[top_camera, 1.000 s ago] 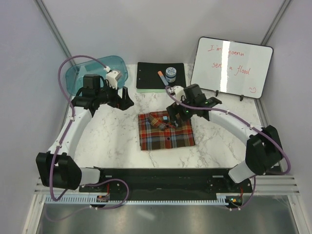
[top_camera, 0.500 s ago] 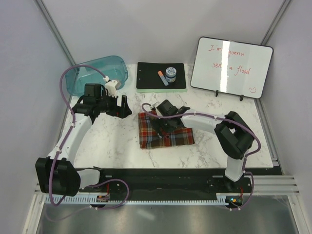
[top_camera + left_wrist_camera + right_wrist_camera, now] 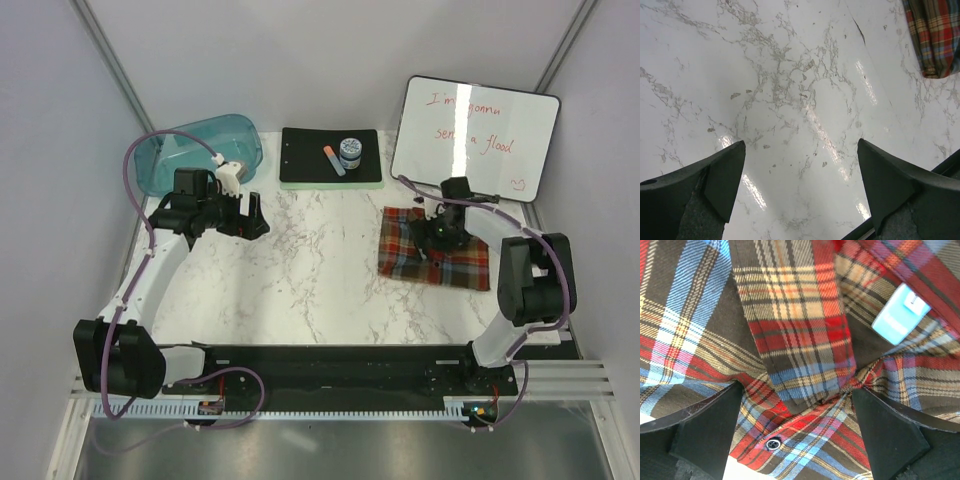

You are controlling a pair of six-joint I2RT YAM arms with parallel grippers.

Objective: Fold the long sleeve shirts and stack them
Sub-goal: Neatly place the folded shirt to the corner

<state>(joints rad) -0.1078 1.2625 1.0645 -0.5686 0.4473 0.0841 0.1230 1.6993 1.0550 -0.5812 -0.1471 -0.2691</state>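
Having slid across the table (image 3: 320,280) from centre to right side, the folded shirt (image 3: 435,262) looks set aside (likely the stack's spot), right gripper (image 3: 438,230) spread wide over it gripping nothing, left gripper (image 3: 256,215) wide open and empty.

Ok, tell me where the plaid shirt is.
Top view: the plaid shirt lies on the table, right side, before the whiteboard, under the right pincer.

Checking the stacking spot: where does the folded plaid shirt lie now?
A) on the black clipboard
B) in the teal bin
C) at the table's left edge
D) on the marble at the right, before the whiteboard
D: the plaid shirt lies on the marble table at the right, in front of the whiteboard.
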